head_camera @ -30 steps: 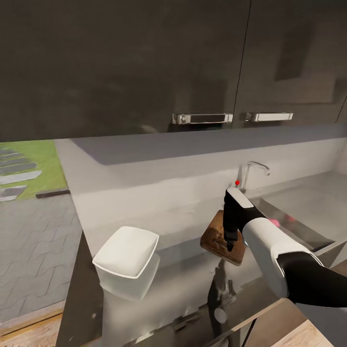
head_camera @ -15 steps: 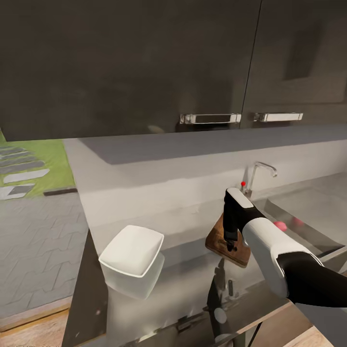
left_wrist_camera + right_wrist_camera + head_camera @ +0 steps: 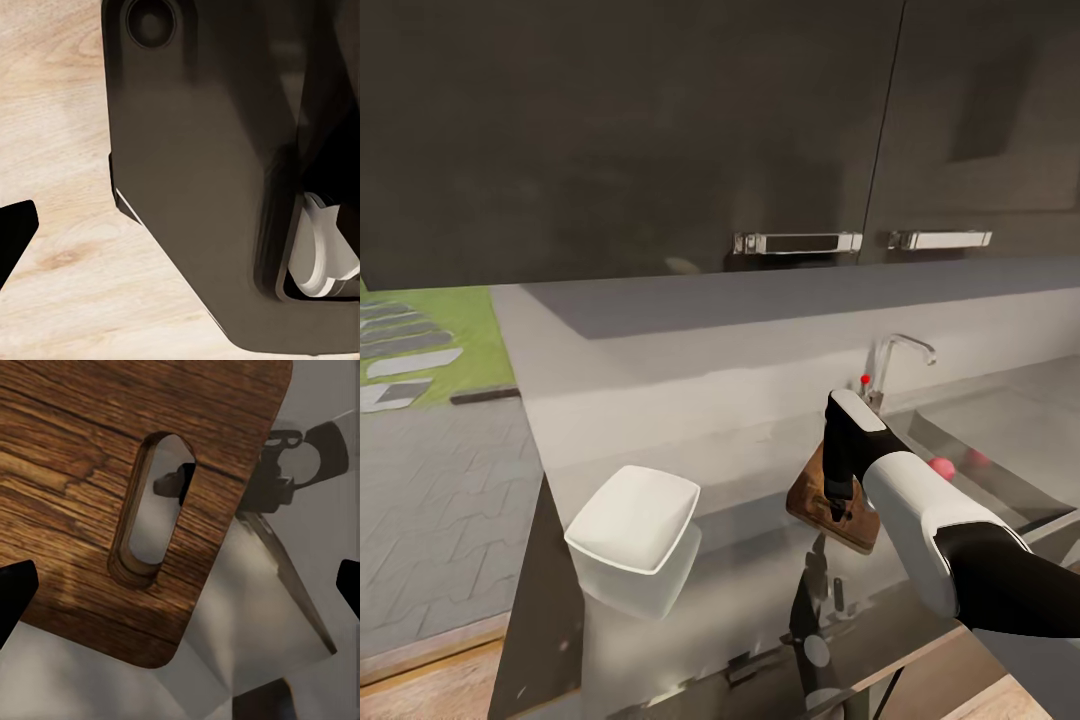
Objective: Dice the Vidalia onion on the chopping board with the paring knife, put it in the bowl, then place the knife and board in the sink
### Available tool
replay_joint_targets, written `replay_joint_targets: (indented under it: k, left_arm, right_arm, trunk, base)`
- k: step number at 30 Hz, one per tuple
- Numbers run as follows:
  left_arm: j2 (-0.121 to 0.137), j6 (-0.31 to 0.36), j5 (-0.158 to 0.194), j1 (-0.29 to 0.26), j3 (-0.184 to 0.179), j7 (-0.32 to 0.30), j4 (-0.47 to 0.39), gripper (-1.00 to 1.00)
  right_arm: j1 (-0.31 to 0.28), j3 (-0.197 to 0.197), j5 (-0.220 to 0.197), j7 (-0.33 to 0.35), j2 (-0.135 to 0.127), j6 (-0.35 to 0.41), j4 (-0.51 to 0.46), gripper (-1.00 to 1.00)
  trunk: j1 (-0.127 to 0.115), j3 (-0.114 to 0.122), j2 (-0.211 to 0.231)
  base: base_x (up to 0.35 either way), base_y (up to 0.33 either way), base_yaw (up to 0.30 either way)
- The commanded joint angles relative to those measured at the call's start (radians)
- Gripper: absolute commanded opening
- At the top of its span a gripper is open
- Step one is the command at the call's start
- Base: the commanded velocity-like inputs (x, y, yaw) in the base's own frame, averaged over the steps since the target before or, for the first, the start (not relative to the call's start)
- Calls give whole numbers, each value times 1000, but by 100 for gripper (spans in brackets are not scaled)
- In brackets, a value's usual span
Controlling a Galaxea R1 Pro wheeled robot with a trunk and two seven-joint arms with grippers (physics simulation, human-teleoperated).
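Head view first: the board (image 3: 815, 497) lies flat on the countertop (image 3: 750, 580), just left of the sink (image 3: 1000, 455), with its slotted end toward the front edge. The right gripper (image 3: 838, 512) hangs straight down over that end, close above the wood. From the right wrist view, the board (image 3: 97, 457) shows its grain and the handle slot, and the two fingertips (image 3: 13, 592) sit wide apart at either side with nothing between them, so that gripper is open. Two small reddish-pink shapes lie in the sink basin; they are too blurred to say what they are. The tap (image 3: 895, 358) with its red knob stands at the back of the sink. The bowl (image 3: 632, 518) sits on the countertop well left of the board, near the counter's end. Dark cabinets (image 3: 660, 140) hang above. The left wrist view looks at wood floor (image 3: 52, 112) and dark robot body; two dark fingertips show, wide apart at either side, so that gripper is open.
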Motion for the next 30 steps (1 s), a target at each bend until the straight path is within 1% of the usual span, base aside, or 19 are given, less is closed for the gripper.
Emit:
replay_joint_targets:
  k: [1, 8, 11, 17, 24, 30]
  left_arm:
    - [0, -1, 1, 1, 0, 0, -2, 100]
    - [0, -1, 1, 1, 0, 0, -2, 100]
    - [0, -1, 1, 1, 0, 0, -2, 100]
    - [0, -1, 1, 1, 0, 0, -2, 100]
    - [0, -1, 1, 1, 0, 0, -2, 100]
    - [0, -1, 1, 1, 0, 0, -2, 100]
  right_arm:
    - [-1, 8, -7, -2, -1, -6, 0, 100]
    - [-1, 8, -5, -7, -1, -7, 0, 100]
    - [-1, 7, -6, -59, -1, -8, 0, 100]
    - [-1, 7, -6, -92, -1, -9, 0, 100]
    - [-1, 7, -6, -92, -1, -8, 0, 100]
    - [-1, 7, -6, -91, -1, -7, 0, 100]
  trunk:
    - [0, -1, -1]
    - [0, -1, -1]
    - [0, -1, -1]
    - [0, -1, -1]
    - [0, -2, -1]
    - [0, -6, -1]
  base:
    - [0, 0, 0]
    - [0, 0, 0]
    - [0, 0, 0]
    - [0, 0, 0]
    - [0, 0, 12]
    - [0, 0, 129]
